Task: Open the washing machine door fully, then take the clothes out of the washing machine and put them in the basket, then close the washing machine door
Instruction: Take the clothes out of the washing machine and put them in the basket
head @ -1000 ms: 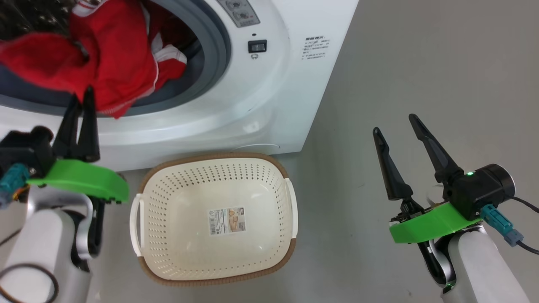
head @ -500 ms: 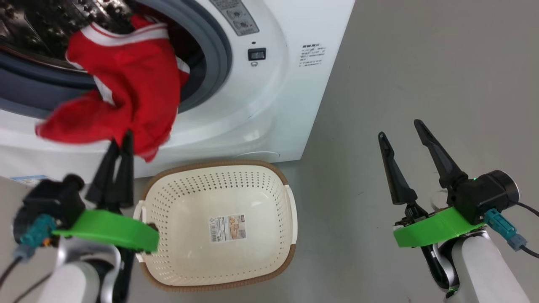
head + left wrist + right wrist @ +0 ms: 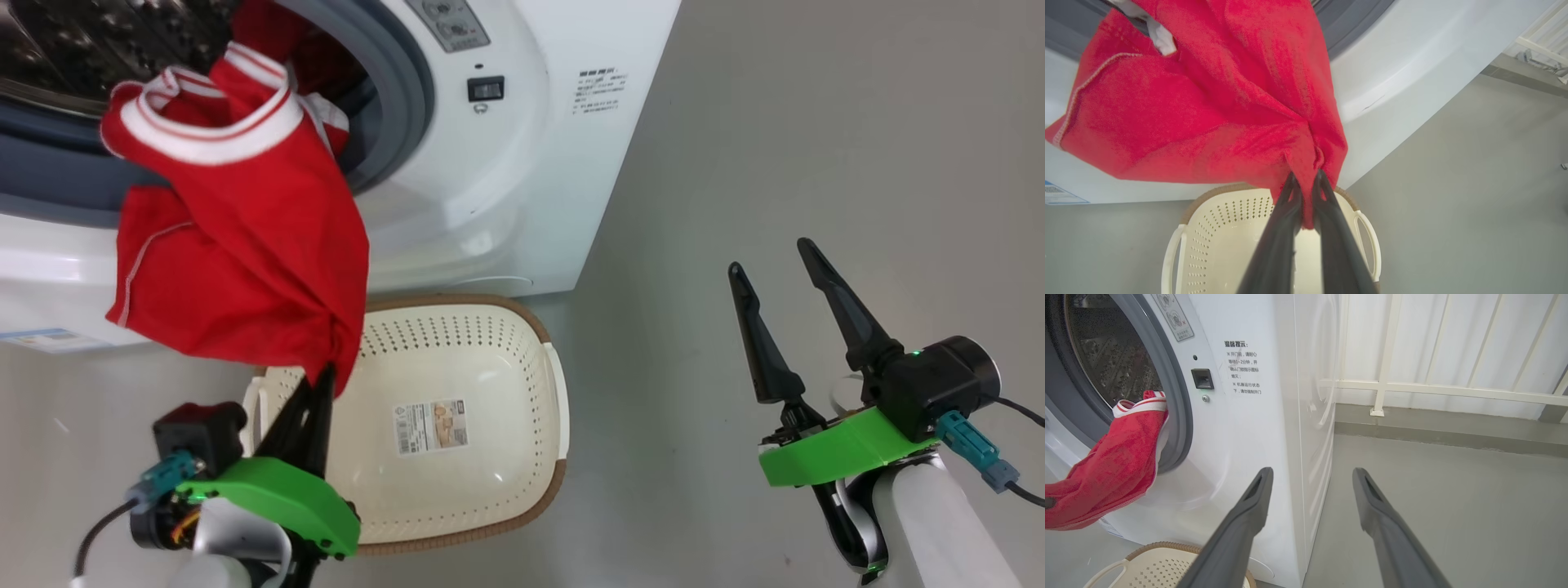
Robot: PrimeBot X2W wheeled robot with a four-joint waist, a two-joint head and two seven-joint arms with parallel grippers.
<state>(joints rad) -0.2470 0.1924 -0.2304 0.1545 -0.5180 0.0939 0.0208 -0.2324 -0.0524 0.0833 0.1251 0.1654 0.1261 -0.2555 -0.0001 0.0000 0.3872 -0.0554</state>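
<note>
Grey floor [image 3: 816,122] by the washing machine [image 3: 522,163], and in the last second our left tool [image 3: 322,371], clamped tight on a fold of the clothes [image 3: 245,261], has dragged them from the drum mouth [image 3: 82,49] at 11 o'clock down to the basket [image 3: 490,304] rim at 6. Their white band's still up at the mouth, so we reckon the drop comes next. Right tool [image 3: 769,256] sits spread wide and empty at 4.
</note>
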